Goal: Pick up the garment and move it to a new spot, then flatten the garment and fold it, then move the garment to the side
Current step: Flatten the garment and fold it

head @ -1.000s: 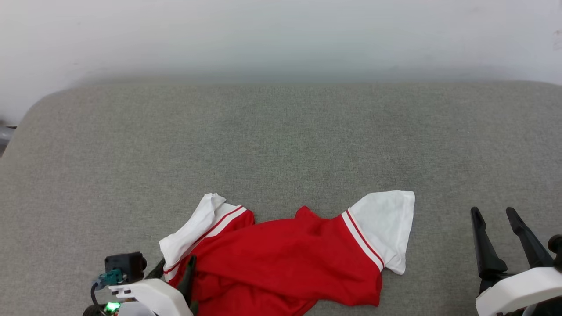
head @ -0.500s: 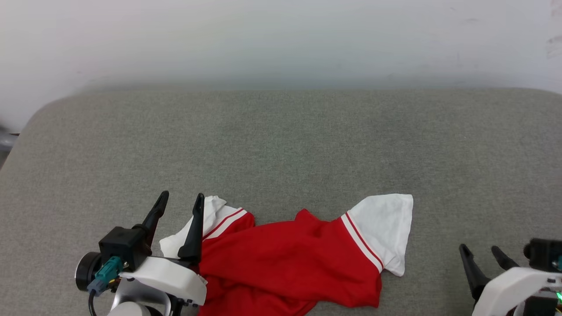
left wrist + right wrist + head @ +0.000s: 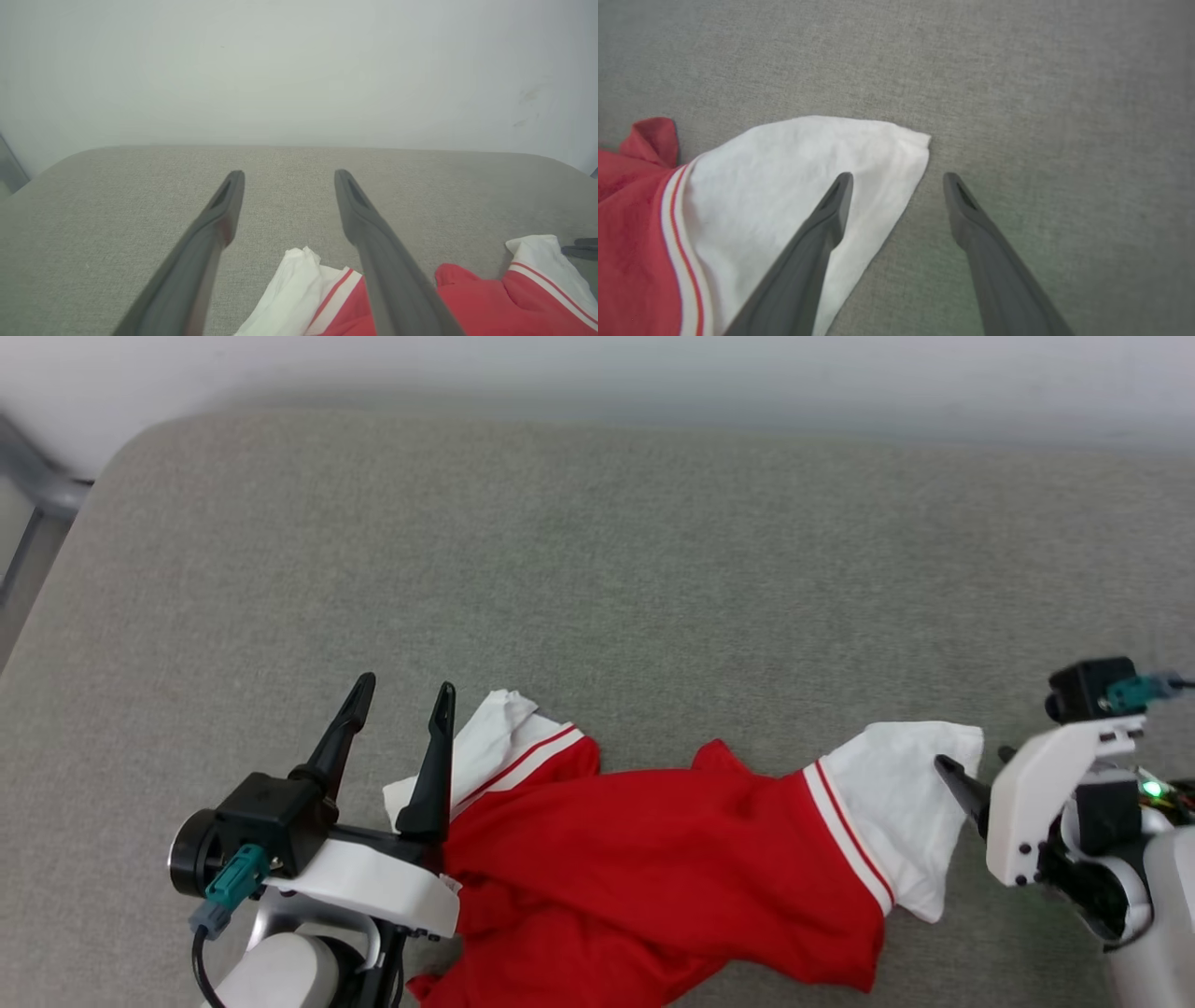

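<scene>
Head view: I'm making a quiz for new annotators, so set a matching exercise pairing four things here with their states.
Things
1. bright red soft sports shirt with striped trim
2. left gripper with long dark fingers
3. right gripper
4. grey woven fabric surface

States
A. open, one finger above a white sleeve end, the other above bare grey
B. carries the shirt
C. crumpled, unheld
D. open, pointing toward the pale wall

Pairs: 1-C; 2-D; 3-A; 4-B
</scene>
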Controlling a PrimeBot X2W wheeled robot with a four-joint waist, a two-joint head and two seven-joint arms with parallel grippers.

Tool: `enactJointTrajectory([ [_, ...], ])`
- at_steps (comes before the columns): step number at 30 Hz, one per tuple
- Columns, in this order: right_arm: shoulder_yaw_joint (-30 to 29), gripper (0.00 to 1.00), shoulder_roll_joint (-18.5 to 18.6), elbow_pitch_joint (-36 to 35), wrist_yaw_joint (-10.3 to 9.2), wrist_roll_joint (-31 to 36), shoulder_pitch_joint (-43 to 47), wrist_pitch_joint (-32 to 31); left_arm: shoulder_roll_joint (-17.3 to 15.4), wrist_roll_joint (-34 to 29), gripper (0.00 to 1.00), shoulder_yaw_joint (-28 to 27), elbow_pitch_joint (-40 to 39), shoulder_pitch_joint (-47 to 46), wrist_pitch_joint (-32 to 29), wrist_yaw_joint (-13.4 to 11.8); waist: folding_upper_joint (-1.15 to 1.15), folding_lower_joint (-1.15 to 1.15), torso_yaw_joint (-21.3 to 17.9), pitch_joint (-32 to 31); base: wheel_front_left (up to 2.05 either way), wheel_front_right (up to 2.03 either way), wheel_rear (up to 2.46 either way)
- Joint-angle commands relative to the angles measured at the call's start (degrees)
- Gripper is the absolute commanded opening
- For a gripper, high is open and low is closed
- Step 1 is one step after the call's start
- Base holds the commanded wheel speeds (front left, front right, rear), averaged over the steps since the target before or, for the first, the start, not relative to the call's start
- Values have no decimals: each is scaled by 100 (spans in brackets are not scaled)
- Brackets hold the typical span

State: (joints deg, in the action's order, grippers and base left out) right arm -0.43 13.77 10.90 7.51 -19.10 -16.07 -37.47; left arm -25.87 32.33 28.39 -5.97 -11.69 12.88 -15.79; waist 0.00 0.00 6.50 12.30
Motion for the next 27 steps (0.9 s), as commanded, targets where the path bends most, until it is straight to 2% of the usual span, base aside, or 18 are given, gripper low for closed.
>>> enactJointTrajectory([
  [1, 124, 100, 84, 168, -4, -49, -229, -75, 45, -36, 100, -3, 20, -94, 42, 16, 0, 0, 184, 207, 0, 0, 0],
  [5, 521, 100, 223, 679, -3, -199, -560, -383, 111, -8, 100, -7, 112, -160, 82, 55, 0, 0, 290, 334, 0, 0, 0],
  [10, 989, 100, 220, 1300, 6, -560, -443, -1046, 169, 24, 100, 9, 235, -168, 107, 108, 0, 0, 363, 364, 0, 0, 0],
  [11, 1038, 47, 226, 1358, 6, -620, -408, -1140, 168, 54, 100, 3, 269, -166, 108, 119, 0, 0, 364, 355, 0, 0, 0],
  [12, 1052, 1, 219, 1394, 6, -703, -387, -1184, 167, 79, 100, -7, 304, -158, 102, 141, 0, 0, 360, 345, 0, 0, 0],
  [15, 1042, 0, 260, 1364, 5, -777, -394, -1127, 134, 129, 100, -24, 404, -118, 79, 167, 0, 0, 301, 261, 0, 0, 0],
  [20, 729, 0, 392, 916, -7, -645, -477, -538, -5, 390, 100, -76, 545, -136, -204, 304, 0, 0, 125, 46, 0, 0, 0],
  [23, 502, 0, 404, 508, -6, -531, -396, -309, -126, 547, 100, -120, 615, -288, -488, 428, 0, 0, -25, -66, 0, 0, 0],
  [27, 172, 0, 285, -141, -5, -312, -23, -384, -337, 766, 100, -21, 750, -527, -1144, 655, 0, 0, -248, -114, 0, 0, 0],
])
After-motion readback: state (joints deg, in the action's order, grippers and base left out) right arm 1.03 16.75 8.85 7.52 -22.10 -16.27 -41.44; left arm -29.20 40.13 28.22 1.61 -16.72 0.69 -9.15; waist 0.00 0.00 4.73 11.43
